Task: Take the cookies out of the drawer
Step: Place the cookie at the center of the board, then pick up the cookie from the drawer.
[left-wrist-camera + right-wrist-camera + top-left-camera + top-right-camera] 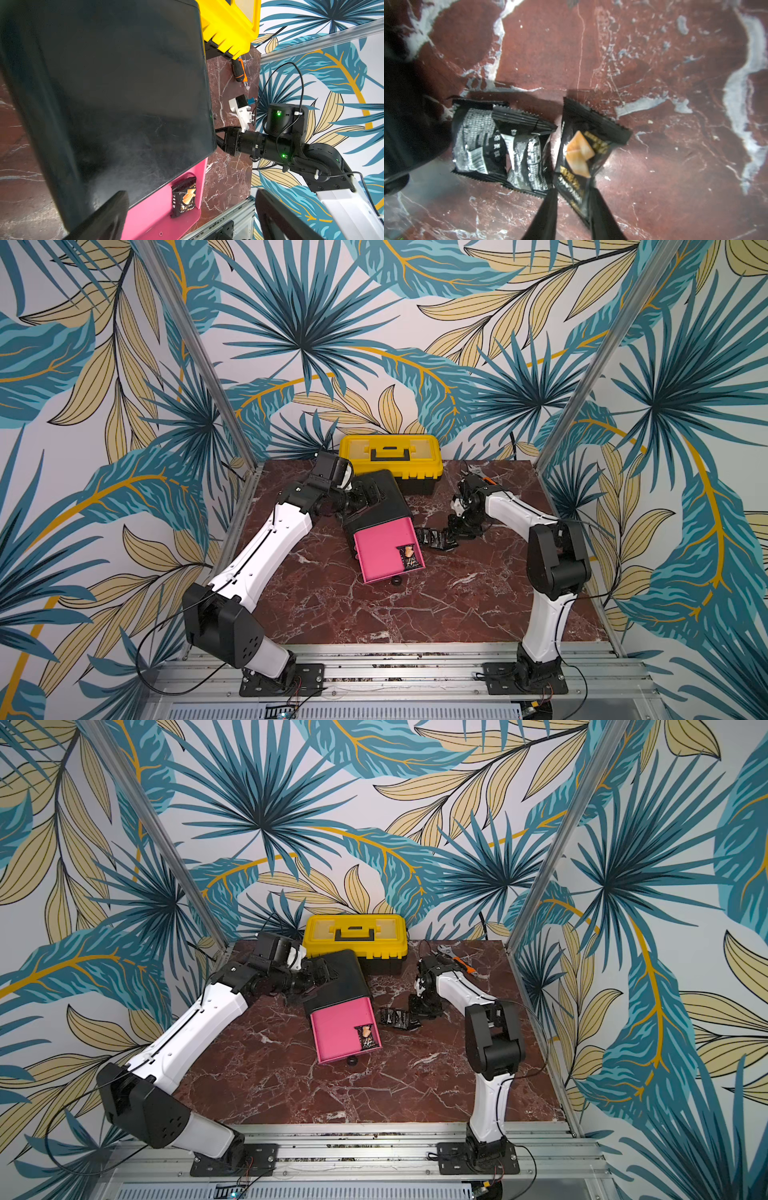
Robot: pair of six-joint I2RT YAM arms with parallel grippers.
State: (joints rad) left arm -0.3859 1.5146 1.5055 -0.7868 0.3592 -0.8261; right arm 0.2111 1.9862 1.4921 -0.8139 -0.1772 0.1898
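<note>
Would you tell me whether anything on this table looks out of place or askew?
The black cabinet with its pink plastic drawer sits turned diagonally, unlike the squarely set yellow toolbox behind it. Two crumpled black cookie packets overlap face-down on the marble table.

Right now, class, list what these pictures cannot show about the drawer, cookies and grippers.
- Back of the pink drawer: under the black case in both top views; cookies there hidden.
- Packets on the table: tiny in both top views, overlapping in the right wrist view; count unsure.
- Left gripper: blurred and cut off by the left wrist view's edge.
- Yellow toolbox: lid shut, contents hidden.
</note>
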